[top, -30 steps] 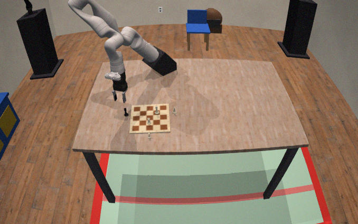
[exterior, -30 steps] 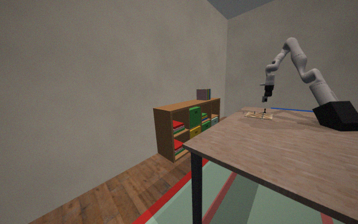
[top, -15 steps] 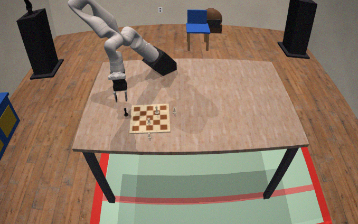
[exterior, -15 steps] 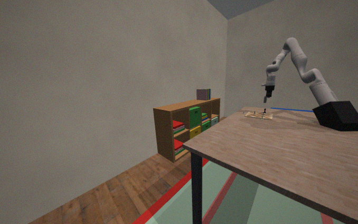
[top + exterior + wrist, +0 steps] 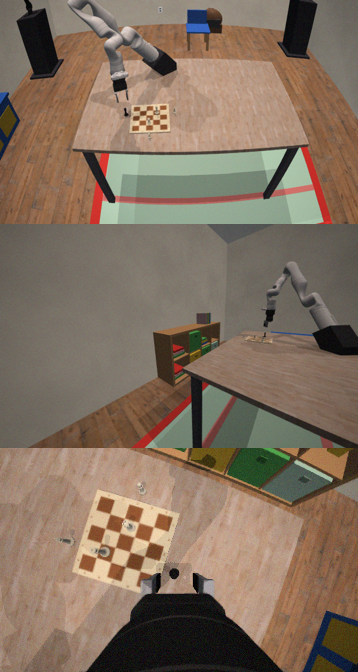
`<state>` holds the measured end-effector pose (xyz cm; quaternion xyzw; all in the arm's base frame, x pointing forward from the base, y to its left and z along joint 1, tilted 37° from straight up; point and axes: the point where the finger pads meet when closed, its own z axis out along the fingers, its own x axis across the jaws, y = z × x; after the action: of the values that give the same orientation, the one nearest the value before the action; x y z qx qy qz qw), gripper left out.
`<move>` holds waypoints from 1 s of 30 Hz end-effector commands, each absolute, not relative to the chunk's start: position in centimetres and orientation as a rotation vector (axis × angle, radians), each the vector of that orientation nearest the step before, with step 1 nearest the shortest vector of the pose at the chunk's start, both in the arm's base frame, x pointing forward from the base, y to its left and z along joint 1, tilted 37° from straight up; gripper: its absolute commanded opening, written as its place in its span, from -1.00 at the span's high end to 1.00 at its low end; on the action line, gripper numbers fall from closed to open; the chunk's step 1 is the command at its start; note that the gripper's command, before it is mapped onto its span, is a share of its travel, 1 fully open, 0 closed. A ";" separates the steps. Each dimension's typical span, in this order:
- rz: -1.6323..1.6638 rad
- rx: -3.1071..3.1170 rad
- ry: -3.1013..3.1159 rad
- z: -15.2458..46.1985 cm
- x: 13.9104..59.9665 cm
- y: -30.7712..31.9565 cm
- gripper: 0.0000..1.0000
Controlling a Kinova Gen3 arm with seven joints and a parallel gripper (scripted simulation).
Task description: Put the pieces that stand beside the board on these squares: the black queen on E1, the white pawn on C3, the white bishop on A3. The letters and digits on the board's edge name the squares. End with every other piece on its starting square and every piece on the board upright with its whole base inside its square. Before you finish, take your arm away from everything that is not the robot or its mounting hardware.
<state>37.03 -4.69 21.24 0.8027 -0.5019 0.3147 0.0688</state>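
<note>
Seen from the top view, the end effector [image 5: 122, 101] [image 5: 265, 324] [image 5: 176, 579] is released, its fingers spread above the black queen [image 5: 125, 112] [image 5: 264, 334] [image 5: 174, 573], which stands upright on the desk [image 5: 224, 105] [image 5: 264, 366] [image 5: 225, 538] just off the chessboard [image 5: 163, 122] [image 5: 269, 339] [image 5: 125, 542] toward nine o'clock. The white bishop [image 5: 174, 111] [image 5: 262, 341] [image 5: 66, 540] stands beside the board near two o'clock, the white pawn [image 5: 149, 136] [image 5: 243, 336] [image 5: 141, 489] at six.
</note>
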 end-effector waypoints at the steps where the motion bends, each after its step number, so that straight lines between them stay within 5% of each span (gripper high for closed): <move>1: 0.943 2.425 -1.491 21.2 37.0 -4.7 -1.00; 30: 0.914 2.491 -1.306 20.9 36.7 -4.6 -1.00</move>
<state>36.72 -4.63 20.84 0.8386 -0.4400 0.3075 0.0923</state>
